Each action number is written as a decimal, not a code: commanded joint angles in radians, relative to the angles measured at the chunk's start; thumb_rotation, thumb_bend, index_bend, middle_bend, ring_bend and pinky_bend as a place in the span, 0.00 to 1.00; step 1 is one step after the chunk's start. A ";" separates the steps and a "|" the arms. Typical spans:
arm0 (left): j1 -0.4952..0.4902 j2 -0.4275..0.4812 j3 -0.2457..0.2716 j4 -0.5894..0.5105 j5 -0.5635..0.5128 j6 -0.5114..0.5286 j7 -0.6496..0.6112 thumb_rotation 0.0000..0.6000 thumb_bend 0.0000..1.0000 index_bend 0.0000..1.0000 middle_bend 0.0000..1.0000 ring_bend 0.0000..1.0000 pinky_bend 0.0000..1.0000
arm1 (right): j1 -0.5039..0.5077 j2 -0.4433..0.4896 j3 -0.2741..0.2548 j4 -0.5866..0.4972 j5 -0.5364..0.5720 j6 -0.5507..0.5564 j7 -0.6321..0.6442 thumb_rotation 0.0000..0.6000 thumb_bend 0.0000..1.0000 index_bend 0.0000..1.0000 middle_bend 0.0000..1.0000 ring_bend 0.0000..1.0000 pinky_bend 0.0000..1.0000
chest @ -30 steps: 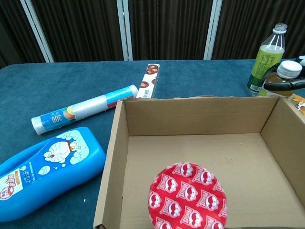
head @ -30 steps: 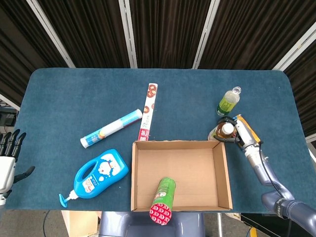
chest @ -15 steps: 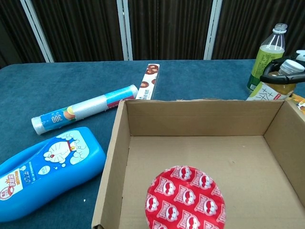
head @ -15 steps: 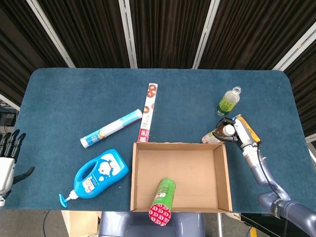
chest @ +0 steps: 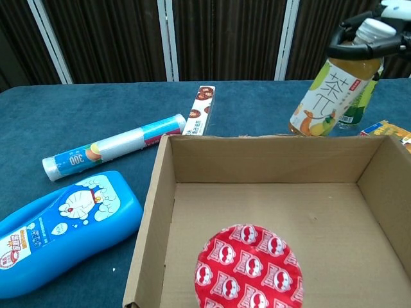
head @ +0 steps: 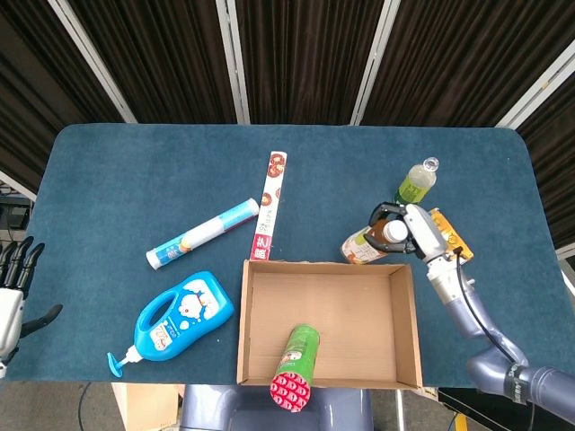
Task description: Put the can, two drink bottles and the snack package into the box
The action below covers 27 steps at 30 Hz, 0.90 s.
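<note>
The tea bottle point(chest: 331, 90) carries a large Chinese character 茶 on a pale green and orange label; the plastic roll point(chest: 112, 154) reads "300", and the blue detergent bottle point(head: 175, 321) bears a Doraemon cartoon. The right hand point(head: 406, 229) grips the tea bottle by the neck just under its white cap, fingers closed around it. The bottle hangs clear of the table just beyond the far rim of the cardboard box point(head: 410, 319), tilted, cap up toward the hand and base angled down to the left. The green bottle point(head: 415, 184) stands upright behind it. The can point(head: 296, 362) stands in the box, red patterned end up. The snack package point(head: 269, 203) lies flat, long axis running away from the robot. The left hand point(head: 13, 287) sits at the table's left edge, fingers spread, holding nothing.
</note>
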<state>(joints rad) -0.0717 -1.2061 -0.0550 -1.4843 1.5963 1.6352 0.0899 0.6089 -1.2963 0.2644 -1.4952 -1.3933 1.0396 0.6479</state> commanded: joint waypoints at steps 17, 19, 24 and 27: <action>0.019 0.017 0.016 0.008 0.060 0.060 -0.053 1.00 0.09 0.00 0.00 0.00 0.05 | -0.073 0.199 0.044 -0.542 0.110 0.160 -0.436 1.00 0.38 0.70 0.62 0.58 0.81; 0.018 0.017 0.017 0.005 0.063 0.060 -0.059 1.00 0.09 0.00 0.00 0.00 0.05 | -0.100 0.184 0.024 -0.559 0.117 0.202 -0.475 1.00 0.37 0.69 0.61 0.58 0.81; 0.011 0.019 0.026 0.001 0.082 0.050 -0.062 1.00 0.09 0.00 0.00 0.00 0.05 | -0.155 0.130 -0.029 -0.577 0.127 0.274 -0.539 1.00 0.23 0.45 0.47 0.47 0.70; 0.014 0.020 0.028 0.003 0.087 0.058 -0.065 1.00 0.09 0.00 0.00 0.00 0.05 | -0.172 0.129 -0.070 -0.578 0.090 0.265 -0.551 1.00 0.13 0.12 0.23 0.28 0.50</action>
<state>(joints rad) -0.0590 -1.1863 -0.0280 -1.4814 1.6820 1.6911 0.0265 0.4515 -1.1614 0.2193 -2.0684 -1.2826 1.3077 0.1074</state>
